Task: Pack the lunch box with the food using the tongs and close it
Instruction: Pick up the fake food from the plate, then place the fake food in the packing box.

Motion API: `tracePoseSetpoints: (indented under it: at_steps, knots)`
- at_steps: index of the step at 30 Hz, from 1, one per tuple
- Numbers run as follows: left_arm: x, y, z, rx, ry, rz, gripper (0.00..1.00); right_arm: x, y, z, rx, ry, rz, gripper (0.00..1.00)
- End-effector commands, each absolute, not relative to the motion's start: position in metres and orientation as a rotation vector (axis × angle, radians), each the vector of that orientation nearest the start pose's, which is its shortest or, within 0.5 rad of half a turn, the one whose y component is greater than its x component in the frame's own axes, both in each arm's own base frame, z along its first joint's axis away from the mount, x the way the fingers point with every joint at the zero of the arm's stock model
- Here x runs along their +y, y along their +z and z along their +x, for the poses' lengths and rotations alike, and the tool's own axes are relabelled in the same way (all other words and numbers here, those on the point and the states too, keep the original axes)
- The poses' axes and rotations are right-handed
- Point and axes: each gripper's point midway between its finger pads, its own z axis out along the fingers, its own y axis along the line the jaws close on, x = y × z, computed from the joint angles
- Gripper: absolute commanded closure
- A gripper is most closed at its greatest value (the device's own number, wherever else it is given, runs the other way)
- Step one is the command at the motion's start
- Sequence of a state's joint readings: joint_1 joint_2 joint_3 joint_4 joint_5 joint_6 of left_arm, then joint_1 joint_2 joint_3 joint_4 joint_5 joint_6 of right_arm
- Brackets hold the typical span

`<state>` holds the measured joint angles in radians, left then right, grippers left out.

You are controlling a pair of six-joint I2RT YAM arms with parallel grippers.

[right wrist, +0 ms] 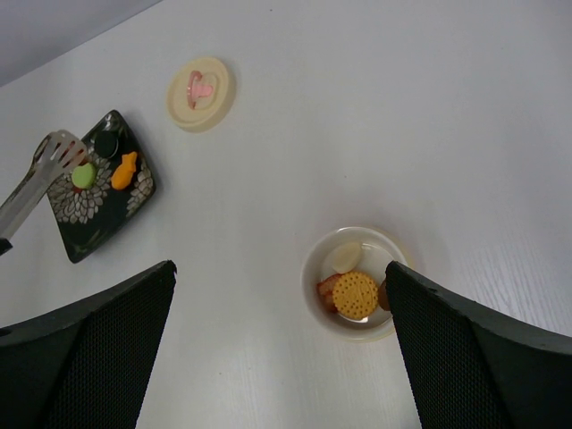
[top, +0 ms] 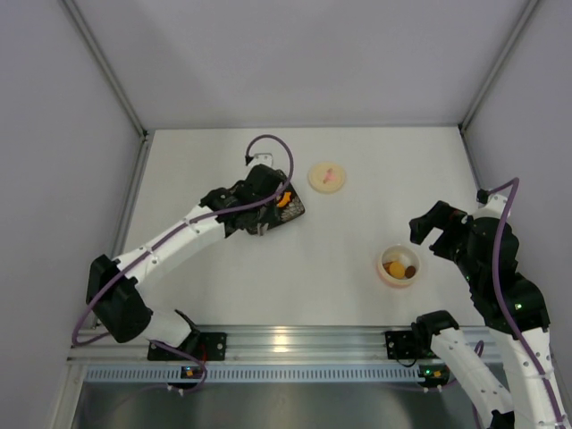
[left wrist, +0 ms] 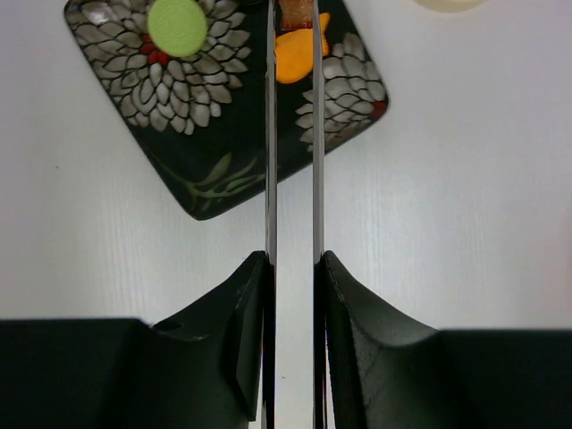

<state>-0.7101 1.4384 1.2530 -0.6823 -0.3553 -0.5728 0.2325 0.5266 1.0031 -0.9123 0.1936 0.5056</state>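
My left gripper (left wrist: 293, 259) is shut on the silvery tongs (left wrist: 271, 134), whose two arms run close together out over the dark flowered plate (left wrist: 206, 152). The orange food (left wrist: 299, 54) lies on the plate beneath the arms near their tips. A brownish bit (left wrist: 295, 11) shows there too; whether it is pinched I cannot tell. A green piece (left wrist: 177, 25) rests on the plate to the left. The lunch box (right wrist: 313, 268) stands uncovered with a yellow cracker (right wrist: 355, 295) and a cream piece (right wrist: 344, 257) inside. My right gripper (right wrist: 279, 264) hovers open well above the table, holding nothing.
The cream lid (right wrist: 200, 92) with its pink mark lies flat on the table behind and to the right of the plate, apart from the lunch box (top: 399, 266). Grey walls close in the table's left, right and far sides.
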Motion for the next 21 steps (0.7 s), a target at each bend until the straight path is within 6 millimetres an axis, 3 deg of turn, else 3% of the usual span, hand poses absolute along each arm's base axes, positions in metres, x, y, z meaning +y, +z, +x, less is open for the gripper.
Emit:
tracePoseSetpoints:
  at_steps: [1,3,4,6,9,15,21]
  knots:
    - [-0.245,0.223,0.291,2.274,-0.277,0.107,0.76,0.028,0.278,0.194,1.956,0.272,0.405,0.00]
    - [-0.269,0.225,0.278,2.264,-0.300,0.175,0.76,0.028,0.280,0.193,1.952,0.270,0.408,0.01]
    - [-0.296,0.234,0.261,2.240,-0.357,0.251,0.76,0.028,0.280,0.193,1.952,0.272,0.408,0.00]
    - [-0.325,0.234,0.245,2.231,-0.396,0.328,0.76,0.028,0.281,0.192,1.951,0.271,0.407,0.00]
    - [-0.377,0.241,0.203,2.189,-0.518,0.472,0.76,0.025,0.284,0.190,1.949,0.259,0.408,0.00]
    - [-0.434,0.244,0.158,2.158,-0.673,0.612,0.75,0.020,0.289,0.185,1.937,0.236,0.417,0.01]
    - [-0.465,0.230,0.130,2.169,-0.737,0.698,0.75,0.020,0.292,0.183,1.932,0.241,0.419,0.00]
